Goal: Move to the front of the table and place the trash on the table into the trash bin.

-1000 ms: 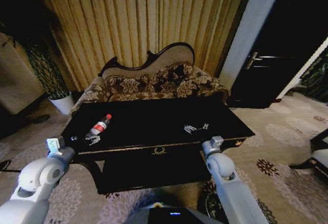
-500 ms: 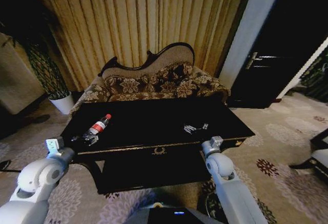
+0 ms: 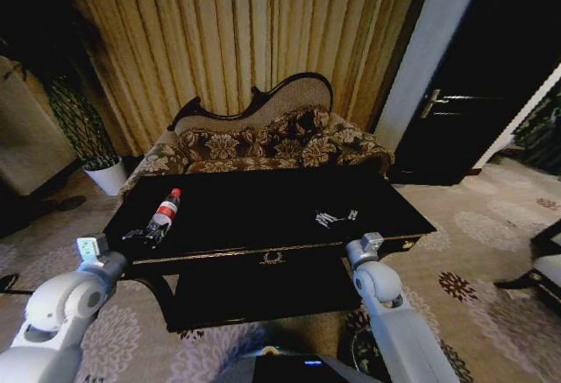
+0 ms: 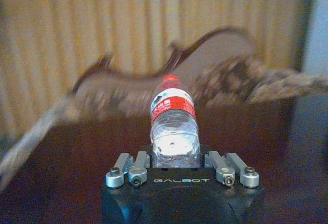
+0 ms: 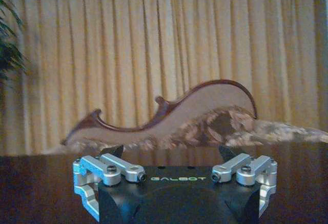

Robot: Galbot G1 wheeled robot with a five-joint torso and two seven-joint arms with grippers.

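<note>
The clear bottle (image 3: 164,209) with red cap and red label is tilted up off the left part of the dark table (image 3: 254,208). My left gripper (image 3: 149,234) is shut on its lower end. In the left wrist view the bottle (image 4: 174,119) sticks straight out from between the jaws of the left gripper (image 4: 175,155), cap pointing away. My right gripper (image 3: 337,217) hovers low over the table's right part, open with nothing between its fingers (image 5: 170,152). A dark rounded shape (image 3: 351,346) on the floor beside my right forearm may be the trash bin; I cannot tell.
A carved floral sofa (image 3: 263,142) stands close behind the table, with curtains behind it. A white plant pot (image 3: 107,177) sits at the far left. A dark door (image 3: 456,94) is at the right. A chair edge (image 3: 543,269) shows at the far right.
The bottle lay flat on the table a second ago. Now it is raised and tilted, shifted a little left with the left gripper. The right arm has risen a little.
</note>
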